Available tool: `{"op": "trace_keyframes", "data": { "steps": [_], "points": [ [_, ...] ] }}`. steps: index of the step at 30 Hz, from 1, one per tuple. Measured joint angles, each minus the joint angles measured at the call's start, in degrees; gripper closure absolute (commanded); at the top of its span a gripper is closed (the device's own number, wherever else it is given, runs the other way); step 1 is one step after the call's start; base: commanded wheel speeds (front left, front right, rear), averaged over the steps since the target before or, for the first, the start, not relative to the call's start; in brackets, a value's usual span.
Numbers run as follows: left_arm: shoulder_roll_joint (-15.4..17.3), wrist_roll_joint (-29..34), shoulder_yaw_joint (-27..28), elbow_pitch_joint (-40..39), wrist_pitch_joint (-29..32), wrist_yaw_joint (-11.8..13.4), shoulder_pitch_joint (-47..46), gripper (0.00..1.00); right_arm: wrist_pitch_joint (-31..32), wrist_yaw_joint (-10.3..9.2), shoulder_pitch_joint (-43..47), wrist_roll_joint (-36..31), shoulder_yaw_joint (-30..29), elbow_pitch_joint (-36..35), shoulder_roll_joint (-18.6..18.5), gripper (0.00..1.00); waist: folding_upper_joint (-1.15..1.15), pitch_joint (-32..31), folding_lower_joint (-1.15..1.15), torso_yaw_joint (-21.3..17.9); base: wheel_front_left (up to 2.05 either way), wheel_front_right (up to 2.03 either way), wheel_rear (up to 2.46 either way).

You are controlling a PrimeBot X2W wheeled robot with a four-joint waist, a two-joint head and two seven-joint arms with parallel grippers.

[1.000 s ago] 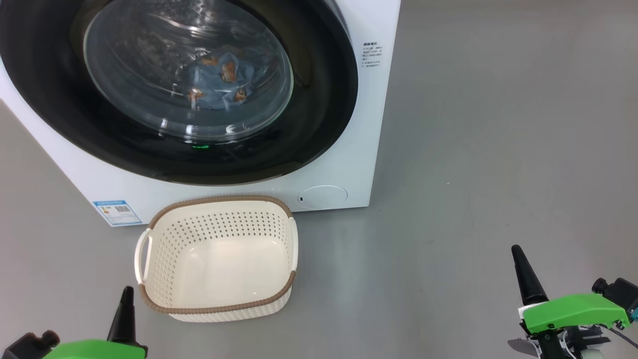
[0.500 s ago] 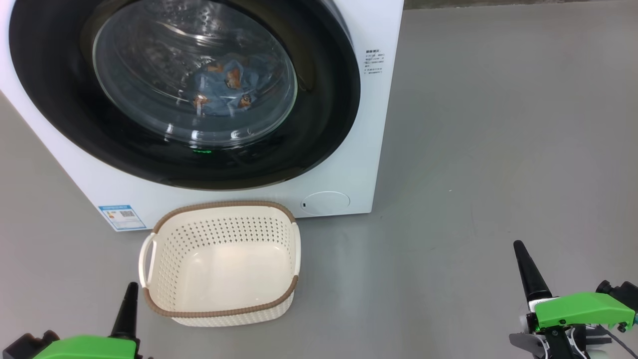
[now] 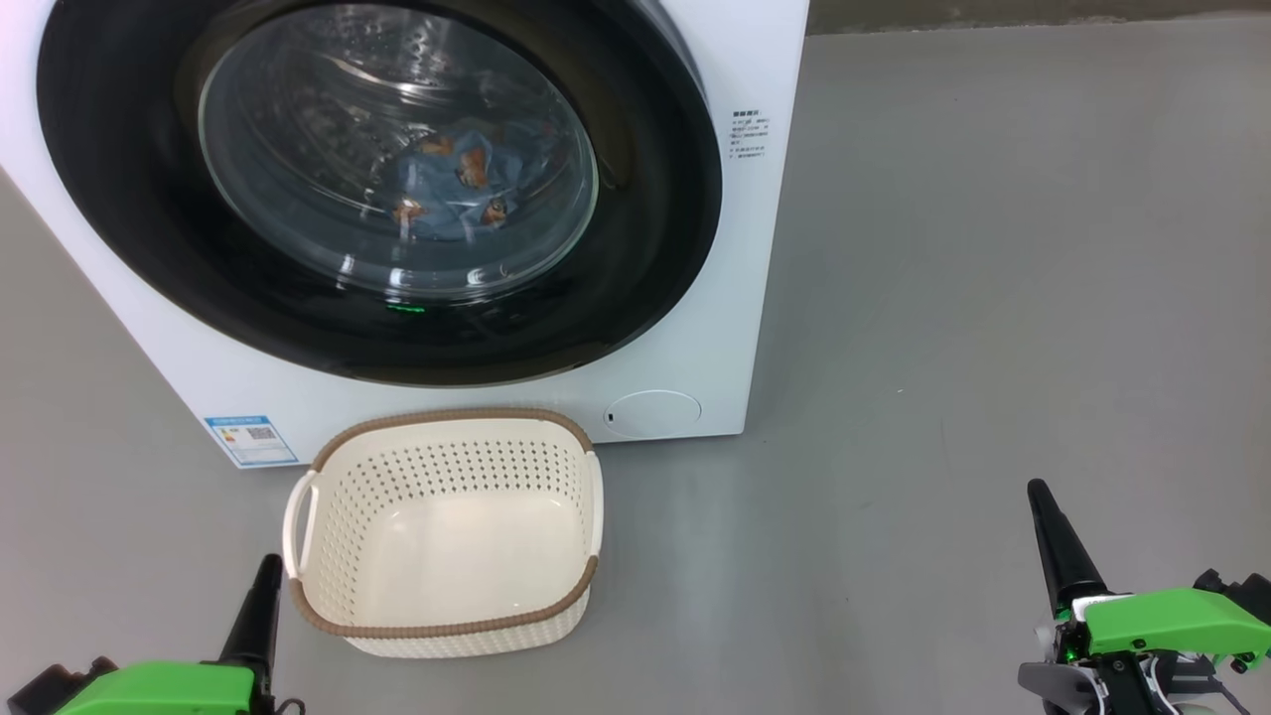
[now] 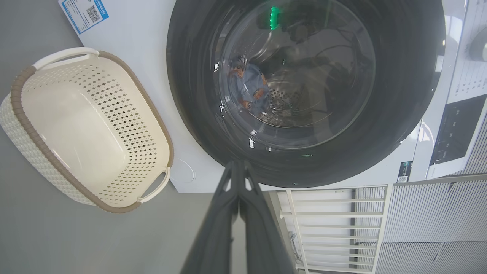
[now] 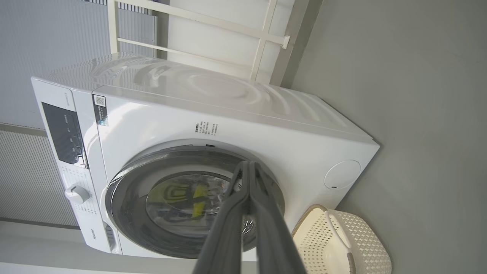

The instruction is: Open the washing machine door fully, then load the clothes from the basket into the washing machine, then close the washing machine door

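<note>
The washer (image 3: 765, 248) stands on the grey floor (image 3: 993, 298) with its door (image 3: 129, 228) shut flat against the white front, the black rim spanning nearly the whole width. Behind the glass bowl the clothes (image 3: 452, 184) lie in the drum, a blue heap with orange prints, a little right of the glass's centre in the head view. A small green glint (image 3: 404, 308) shows on the lower rim. The basket (image 3: 447, 636) sits on the floor just in front of the washer, below the door's bottom edge; whether its back rim touches the machine I cannot tell. Its cream bottom shows bare, and its handles face left and right. A blue label (image 3: 250, 440) is stuck at the lower left corner of the front, a round cap (image 3: 652, 412) at the lower right corner. The left gripper (image 3: 268, 568) hangs by the basket's near left corner in the head view, and its wrist view shows it clear of the basket, pointing at the door's rim. The right gripper (image 3: 1041, 494) is well off to the right over the floor, far from basket and washer. In each wrist view the two fingers are pressed together tip to tip, gripping nothing
</note>
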Motion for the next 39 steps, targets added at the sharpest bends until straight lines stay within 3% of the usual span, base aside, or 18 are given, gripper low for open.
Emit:
{"op": "trace_keyframes", "data": {
  "steps": [21, 39],
  "points": [
    [-0.6, -11.4, 0.78, -1.29, 3.49, 1.16, -0.88, 1.0, 1.53, 0.0, 0.08, 13.07, 0.3, -2.41, -0.48, 1.0, 0.0, -1.32, 0.0, 0.46, 0.0, 0.0, 0.0],
    [-0.62, -11.43, 0.87, -1.43, 3.49, 1.16, -0.9, 1.0, 0.7, 0.0, 0.12, 14.22, 2.2, -2.69, -1.85, 1.0, 0.0, -1.31, 0.0, 0.46, 0.0, 0.0, 0.0]
  ]
}}
